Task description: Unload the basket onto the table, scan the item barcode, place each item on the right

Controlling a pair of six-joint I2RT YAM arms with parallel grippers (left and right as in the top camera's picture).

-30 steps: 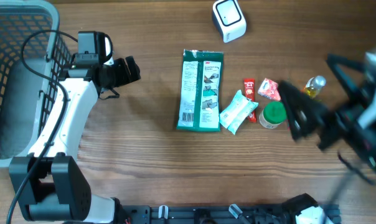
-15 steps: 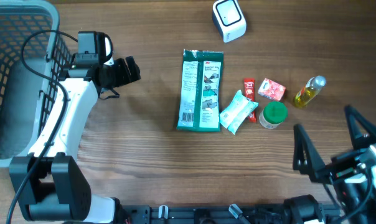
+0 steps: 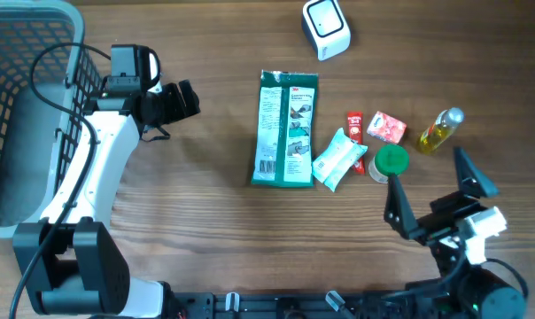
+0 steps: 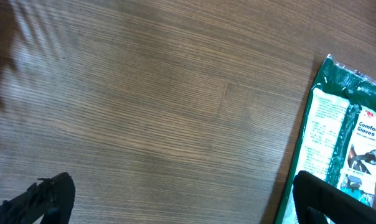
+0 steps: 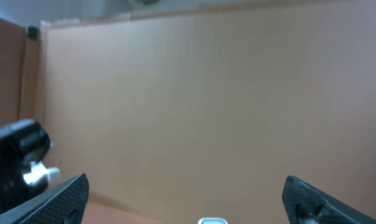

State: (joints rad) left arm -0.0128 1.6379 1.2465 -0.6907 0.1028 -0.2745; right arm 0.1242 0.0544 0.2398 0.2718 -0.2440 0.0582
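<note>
A green glove package (image 3: 287, 128) lies flat mid-table, its barcode strip along its left side. To its right sit a white wipes packet (image 3: 338, 159), a red sachet (image 3: 354, 131), a red-pink packet (image 3: 384, 128), a green-lidded jar (image 3: 391, 164) and a yellow bottle (image 3: 439, 129). The white scanner (image 3: 326, 28) stands at the back. My left gripper (image 3: 191, 100) hovers open, left of the glove package (image 4: 350, 124). My right gripper (image 3: 434, 190) is open near the front right, below the jar, holding nothing.
A grey wire basket (image 3: 19, 115) fills the far left edge beside the left arm. The right wrist view looks level across at a brown wall, with the top of the scanner (image 5: 211, 221) just showing at the bottom.
The right arm swung from the right edge near the bottle down to the table's front right and is still moving. The left arm and the items have not moved.
</note>
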